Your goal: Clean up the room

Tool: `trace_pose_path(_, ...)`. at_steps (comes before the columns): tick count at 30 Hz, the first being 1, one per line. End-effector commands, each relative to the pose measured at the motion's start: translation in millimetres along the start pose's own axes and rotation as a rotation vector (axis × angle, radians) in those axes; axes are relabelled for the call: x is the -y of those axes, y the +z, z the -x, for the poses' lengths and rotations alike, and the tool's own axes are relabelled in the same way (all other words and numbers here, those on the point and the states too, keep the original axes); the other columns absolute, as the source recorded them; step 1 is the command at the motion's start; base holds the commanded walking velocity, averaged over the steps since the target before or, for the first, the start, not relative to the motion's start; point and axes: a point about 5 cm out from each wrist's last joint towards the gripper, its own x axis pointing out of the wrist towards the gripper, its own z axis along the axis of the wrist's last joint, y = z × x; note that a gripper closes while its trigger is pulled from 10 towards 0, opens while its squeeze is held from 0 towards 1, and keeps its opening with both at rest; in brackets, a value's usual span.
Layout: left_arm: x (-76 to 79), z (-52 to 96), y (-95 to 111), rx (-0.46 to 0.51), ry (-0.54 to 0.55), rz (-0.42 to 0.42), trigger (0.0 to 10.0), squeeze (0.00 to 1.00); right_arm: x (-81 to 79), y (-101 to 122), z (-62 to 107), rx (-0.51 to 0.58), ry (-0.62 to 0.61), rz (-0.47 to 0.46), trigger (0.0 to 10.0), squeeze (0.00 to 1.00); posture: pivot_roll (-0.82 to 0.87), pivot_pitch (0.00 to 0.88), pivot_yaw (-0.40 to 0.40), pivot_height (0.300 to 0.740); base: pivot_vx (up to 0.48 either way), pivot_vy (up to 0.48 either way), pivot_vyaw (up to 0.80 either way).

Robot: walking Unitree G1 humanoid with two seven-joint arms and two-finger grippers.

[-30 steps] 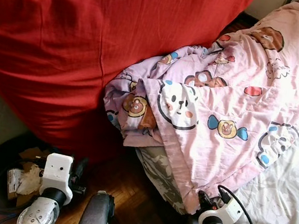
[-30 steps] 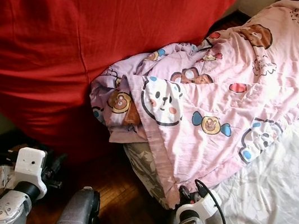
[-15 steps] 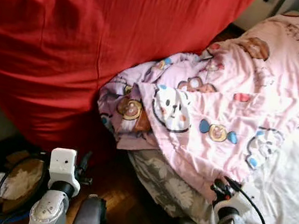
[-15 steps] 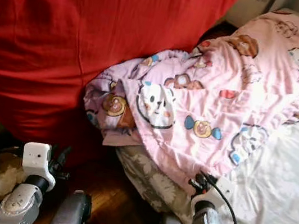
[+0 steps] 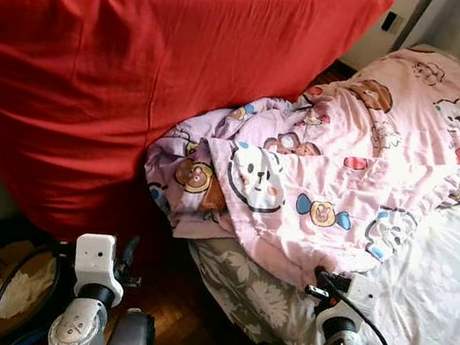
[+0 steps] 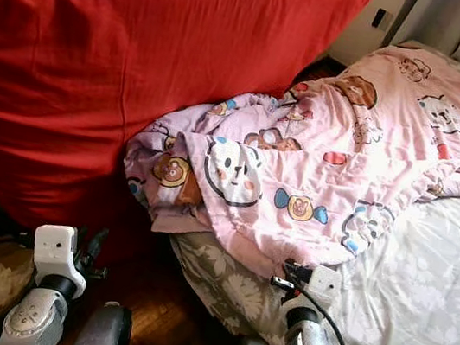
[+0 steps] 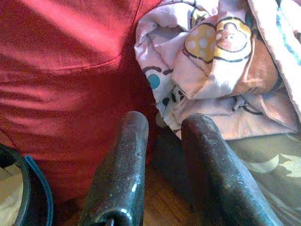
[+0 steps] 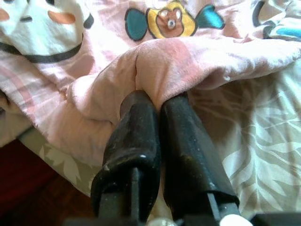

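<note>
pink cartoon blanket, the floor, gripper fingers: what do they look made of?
Blanket: soft printed fabric, probably cotton or a blend; matte, it creases and bunches where the right gripper pinches it.
Floor: dark wood parquet by its blocks, slight sheen.
Fingers: hard black plastic or rubber, uncertain; scuffed, speckled surface.

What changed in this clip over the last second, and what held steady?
The right end effector, shut on the pink blanket's edge, has drawn it up onto the bed, uncovering the grey floral sheet. The left end effector stays open and idle near the red cover.
</note>
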Motion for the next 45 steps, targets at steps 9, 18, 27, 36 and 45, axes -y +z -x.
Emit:
trace_pose_path(9,-3.5,2.9,-6.7,-0.012,0.014,0.019,10.0,0.00,4.3,2.2,3.7,0.012,-0.005,0.026,10.0,0.00,0.08,0.079,-0.040,0.690,0.000,0.000,0.00)
trace_pose_path(18,-8.2,4.9,-15.4,-0.043,0.035,0.038,10.0,0.00,5.1,-1.4,6.3,0.002,-0.015,0.025,10.0,0.00,0.08,0.063,-0.033,0.740,0.000,0.000,0.00)
trace_pose_path(27,-22.1,10.1,-43.8,-0.170,0.068,0.038,10.0,0.00,3.2,-3.7,6.4,-0.005,-0.017,0.025,10.0,0.00,0.09,0.048,-0.028,0.740,0.000,0.000,0.00)
trace_pose_path(36,-35.4,24.3,-82.3,-0.366,0.082,0.010,10.0,0.00,7.0,-6.1,5.3,-0.035,-0.055,0.026,10.0,0.00,0.10,0.077,-0.044,0.740,0.000,0.000,0.00)
trace_pose_path(45,-34.8,41.5,-111.5,-0.533,0.026,-0.047,10.0,0.00,9.7,-8.6,6.4,-0.043,-0.115,0.028,10.0,0.00,0.09,0.095,-0.039,0.740,0.000,0.000,0.00)
